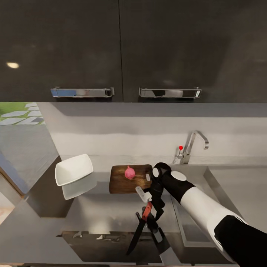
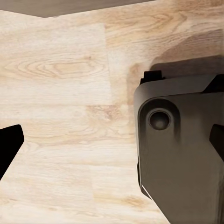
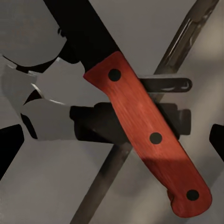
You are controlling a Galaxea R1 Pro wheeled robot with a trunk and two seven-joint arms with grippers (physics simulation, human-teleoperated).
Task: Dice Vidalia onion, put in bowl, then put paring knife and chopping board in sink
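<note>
The knife (image 1: 142, 222) is between the right gripper's open jaws near the board (image 1: 129, 179). An onion (image 1: 129, 172) is seen on it. The left jaws are open.

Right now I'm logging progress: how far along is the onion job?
Done: the Vidalia onion sits whole on the chopping board. In hand: nothing; the right end effector is open around the paring knife's red handle, near the countertop's front edge. Left: dicing, filling the white bowl, then knife and board into the sink.
</note>
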